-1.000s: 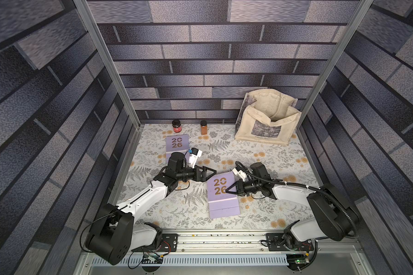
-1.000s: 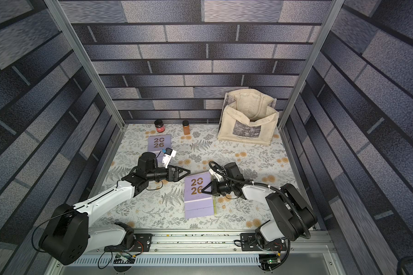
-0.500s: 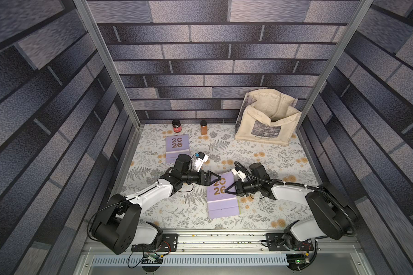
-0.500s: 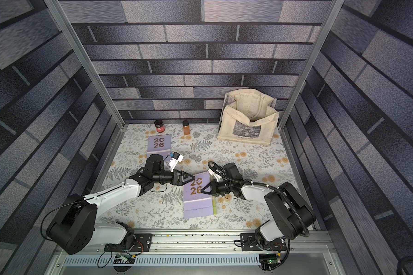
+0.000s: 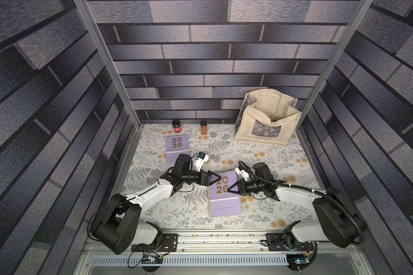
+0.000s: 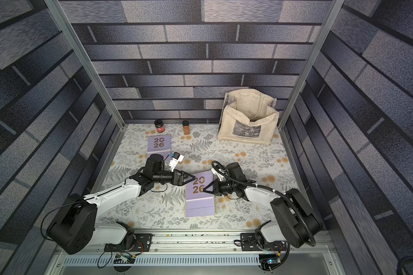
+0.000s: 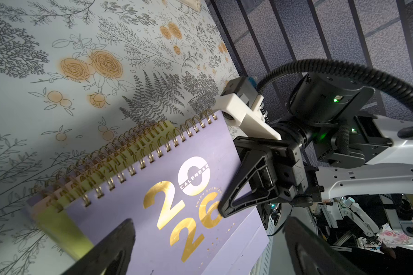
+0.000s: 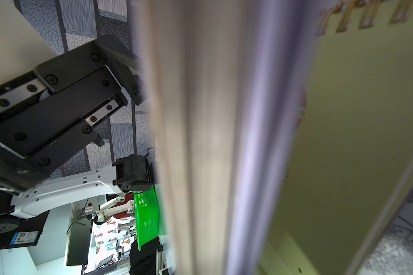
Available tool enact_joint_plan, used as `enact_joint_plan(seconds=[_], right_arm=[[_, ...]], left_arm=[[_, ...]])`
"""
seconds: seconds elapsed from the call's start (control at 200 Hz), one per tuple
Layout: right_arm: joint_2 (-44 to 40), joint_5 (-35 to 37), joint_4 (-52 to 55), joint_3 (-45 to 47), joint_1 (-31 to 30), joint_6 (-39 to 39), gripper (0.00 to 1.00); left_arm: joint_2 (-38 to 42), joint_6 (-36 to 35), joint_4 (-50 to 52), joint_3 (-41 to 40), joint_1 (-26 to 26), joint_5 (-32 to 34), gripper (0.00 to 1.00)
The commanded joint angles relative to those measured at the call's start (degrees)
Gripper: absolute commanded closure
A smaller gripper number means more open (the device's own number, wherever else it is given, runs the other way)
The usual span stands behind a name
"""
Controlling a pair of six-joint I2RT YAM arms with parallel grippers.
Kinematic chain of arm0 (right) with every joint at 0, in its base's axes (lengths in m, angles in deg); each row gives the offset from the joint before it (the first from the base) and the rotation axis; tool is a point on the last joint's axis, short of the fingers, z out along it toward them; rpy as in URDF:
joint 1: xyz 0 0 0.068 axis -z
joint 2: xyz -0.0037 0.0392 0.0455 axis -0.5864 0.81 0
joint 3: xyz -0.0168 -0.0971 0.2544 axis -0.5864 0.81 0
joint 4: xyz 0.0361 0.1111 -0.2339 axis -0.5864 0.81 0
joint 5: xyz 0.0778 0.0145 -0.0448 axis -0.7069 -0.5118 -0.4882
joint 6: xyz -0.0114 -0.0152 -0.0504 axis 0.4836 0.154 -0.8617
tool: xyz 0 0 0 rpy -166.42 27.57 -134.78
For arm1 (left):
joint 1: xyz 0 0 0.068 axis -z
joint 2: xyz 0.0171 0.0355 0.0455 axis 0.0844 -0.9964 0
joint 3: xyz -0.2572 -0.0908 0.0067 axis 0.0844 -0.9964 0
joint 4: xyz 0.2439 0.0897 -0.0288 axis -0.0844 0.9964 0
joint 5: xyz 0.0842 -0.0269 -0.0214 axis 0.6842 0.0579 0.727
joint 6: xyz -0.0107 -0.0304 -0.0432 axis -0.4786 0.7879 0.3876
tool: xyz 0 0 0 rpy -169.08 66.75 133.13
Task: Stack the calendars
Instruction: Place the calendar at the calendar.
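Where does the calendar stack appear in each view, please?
In a top view: stack in the middle of the table.
In a top view: stack, same place.
Left wrist: stack close, lavender cover showing.
Right wrist: stack very close, blurred edges.
Shared landmark: its gold spiral.

Two lavender covers showed in both top views: one calendar (image 5: 177, 147) lay alone, and another topped a stack (image 5: 223, 197). In the left wrist view, the stack's edges showed four layers: lavender on top (image 7: 134, 214), a yellow-green one (image 7: 65, 228), a peach one (image 7: 36, 210), and what looked like lavender lowest. That made five calendars. Two jars (image 5: 176, 125) (image 5: 203, 127), one bag (image 5: 267, 121) and two arms (image 5: 150, 192) (image 5: 296, 195) made up the rest.
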Motion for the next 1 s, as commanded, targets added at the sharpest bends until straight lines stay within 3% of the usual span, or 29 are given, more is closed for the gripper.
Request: enact_joint_plan(seconds=[0.0, 0.997], right_arm=[[-0.5, 0.4, 1.3, -0.5, 0.6, -0.2, 1.0], [7.8, -0.4, -0.1, -0.4, 1.1, -1.5, 1.0]], left_arm=[[1.7, -0.9, 0.2, 1.1, 0.2, -0.6, 0.0], [-2.5, -0.8, -2.8, -0.7, 0.3, -2.0, 0.0]])
